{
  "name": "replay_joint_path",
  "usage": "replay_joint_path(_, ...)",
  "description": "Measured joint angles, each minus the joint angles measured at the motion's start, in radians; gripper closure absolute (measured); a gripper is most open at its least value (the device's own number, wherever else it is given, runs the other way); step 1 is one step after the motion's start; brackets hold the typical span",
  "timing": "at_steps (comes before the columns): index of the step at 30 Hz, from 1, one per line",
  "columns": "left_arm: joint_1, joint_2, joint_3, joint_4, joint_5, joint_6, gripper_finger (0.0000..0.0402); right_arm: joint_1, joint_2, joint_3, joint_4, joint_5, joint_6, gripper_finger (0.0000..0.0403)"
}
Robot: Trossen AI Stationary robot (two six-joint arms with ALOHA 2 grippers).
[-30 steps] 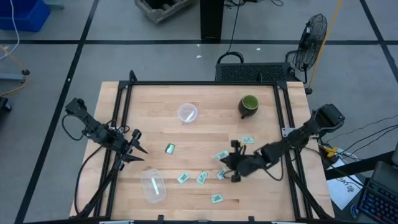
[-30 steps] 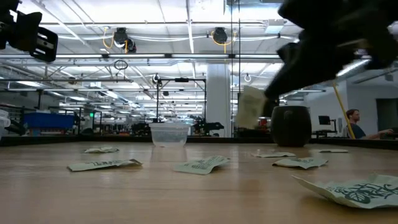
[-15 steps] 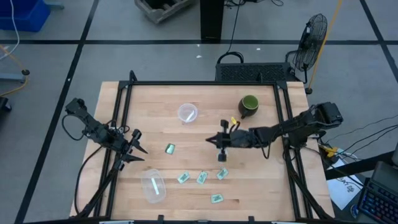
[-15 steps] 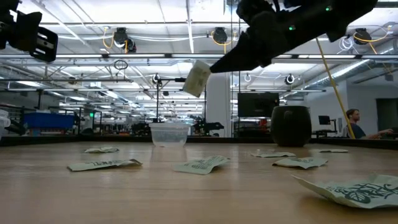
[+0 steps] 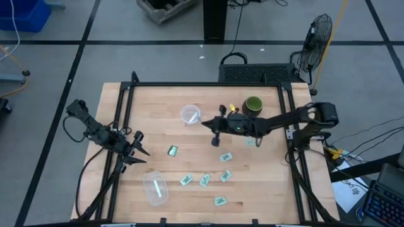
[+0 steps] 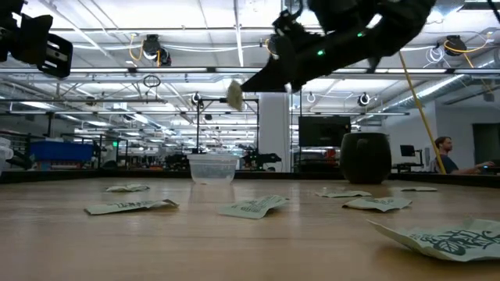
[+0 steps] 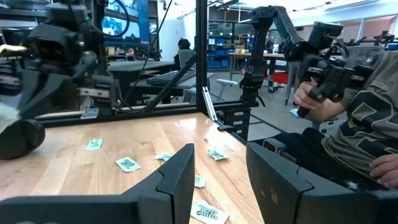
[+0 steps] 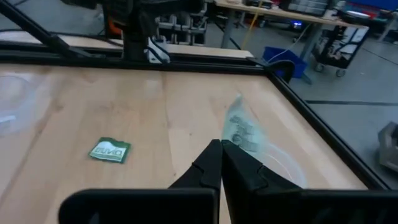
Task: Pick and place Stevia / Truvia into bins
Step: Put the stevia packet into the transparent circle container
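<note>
My right gripper [image 5: 207,123] hovers over the table's middle, just right of the round clear cup [image 5: 190,114], and is shut on a green-and-white sachet [image 8: 239,130]. In the low view the sachet [image 6: 234,94] shows high above the cup [image 6: 212,168]. Several more sachets lie flat on the wood, such as one [image 5: 172,150] left of centre and others [image 5: 205,180] toward the near edge. The oval tub [image 5: 156,188] stands near the near-left corner. My left gripper [image 5: 139,149] waits open at the left edge. My right gripper pinches the sachet by one end [image 8: 227,143] between its two fingertips. The fingers reach roughly level from the table's right side. The sachet is lifted clear and sticks out past the fingertips, tilted, above the cup's rim [image 8: 280,163].
A dark green mug [image 5: 252,106] stands far right of centre, close beside my right arm. Black frame rails [image 5: 208,84] border the table. A seated person [image 7: 348,118] shows beyond the table in the left wrist view. A sachet lies between the cup and the tub.
My right gripper, shut on the sachet throughout, has risen from the sachets near the table's right-near part and travelled toward the far edge and the left, ending beside the round cup. The sachet went with it, lifted clear of the table.
</note>
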Motion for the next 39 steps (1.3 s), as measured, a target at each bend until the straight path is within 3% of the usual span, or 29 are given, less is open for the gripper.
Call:
replay_joint_path(8,0.0,0.0,0.0,0.0,0.0,0.0,0.0252,-0.085,0.168,0.205,-0.144,0.004,0.013,0.0403)
replay_joint_path(15,0.0,0.0,0.0,0.0,0.0,0.0,0.0252,-0.17,0.227,0.23,-0.159,-0.045,0.117,0.0403)
replay_joint_path(20,0.0,0.0,0.0,0.0,0.0,0.0,0.0252,-0.209,0.28,0.229,-0.142,-0.178,0.142,0.0403)
replay_joint_path(26,0.0,0.0,0.0,0.0,0.0,0.0,0.0252,-0.21,0.313,0.229,-0.136,-0.182,0.125,0.0397)
replay_joint_path(39,0.0,0.0,0.0,0.0,0.0,0.0,0.0252,-0.142,0.262,0.229,-0.121,-0.158,0.028,0.0277)
